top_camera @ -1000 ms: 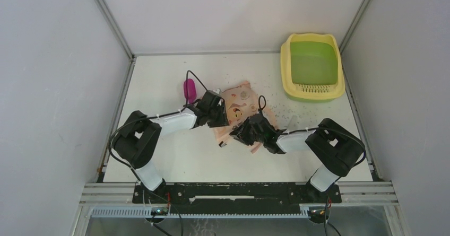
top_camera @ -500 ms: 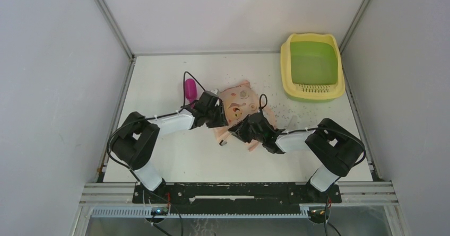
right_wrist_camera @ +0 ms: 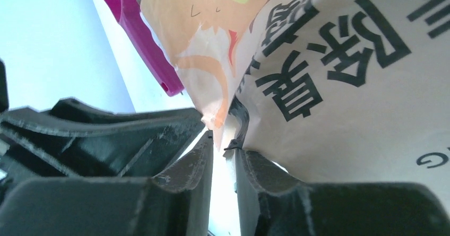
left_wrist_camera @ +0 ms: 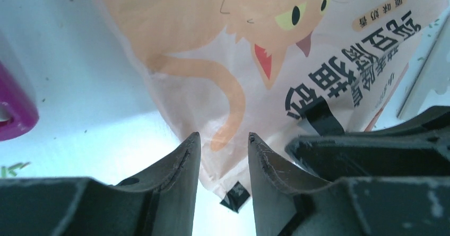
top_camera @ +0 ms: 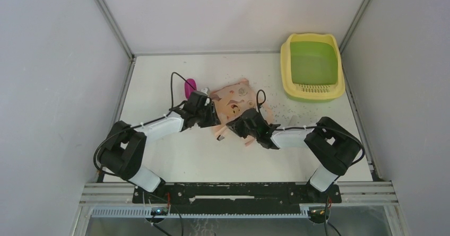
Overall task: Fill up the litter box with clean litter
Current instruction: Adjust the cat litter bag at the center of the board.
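Note:
The litter box (top_camera: 312,90), yellow-rimmed with a green basin, stands at the back right and no gripper is near it. Loose litter (top_camera: 281,108) is scattered on the table in front of it. The peach-pink bag (top_camera: 237,102) lies mid-table between both arms. My left gripper (top_camera: 212,112) is part open at the bag's left corner (left_wrist_camera: 228,156), which shows in the gap between its fingers (left_wrist_camera: 223,138). My right gripper (top_camera: 234,125) stands narrowly open (right_wrist_camera: 224,141) at the bag's (right_wrist_camera: 345,87) near edge. An orange flap and black tape sit just at its fingertips.
The magenta scoop (top_camera: 189,87) lies left of the bag, just beyond my left gripper; it also shows as the scoop (left_wrist_camera: 13,108) and the scoop (right_wrist_camera: 143,40) in the wrist views. Grey walls close the table on three sides.
The left gripper has moved slightly left and the right one slightly back. The bag shifted and turned with them, nearer the scoop. The right gripper's jaws have narrowed.

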`<action>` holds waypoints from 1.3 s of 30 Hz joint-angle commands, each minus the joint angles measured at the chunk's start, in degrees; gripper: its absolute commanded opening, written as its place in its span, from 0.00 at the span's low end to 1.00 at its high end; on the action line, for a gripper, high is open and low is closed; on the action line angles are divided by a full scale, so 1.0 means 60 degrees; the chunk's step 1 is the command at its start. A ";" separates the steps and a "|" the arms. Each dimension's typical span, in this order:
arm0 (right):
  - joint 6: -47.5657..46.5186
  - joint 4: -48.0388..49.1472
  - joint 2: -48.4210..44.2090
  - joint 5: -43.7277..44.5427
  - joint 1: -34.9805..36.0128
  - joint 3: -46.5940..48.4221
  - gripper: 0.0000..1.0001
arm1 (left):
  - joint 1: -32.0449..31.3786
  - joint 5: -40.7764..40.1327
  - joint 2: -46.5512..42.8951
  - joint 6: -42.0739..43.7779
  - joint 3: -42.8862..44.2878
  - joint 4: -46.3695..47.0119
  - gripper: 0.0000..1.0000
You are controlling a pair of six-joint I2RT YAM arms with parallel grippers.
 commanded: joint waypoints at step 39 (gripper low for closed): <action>-0.5386 -0.7735 0.0496 0.0577 0.1262 0.4119 0.48 | -0.0117 -0.0926 -0.2571 0.0090 -0.0658 -0.1317 0.43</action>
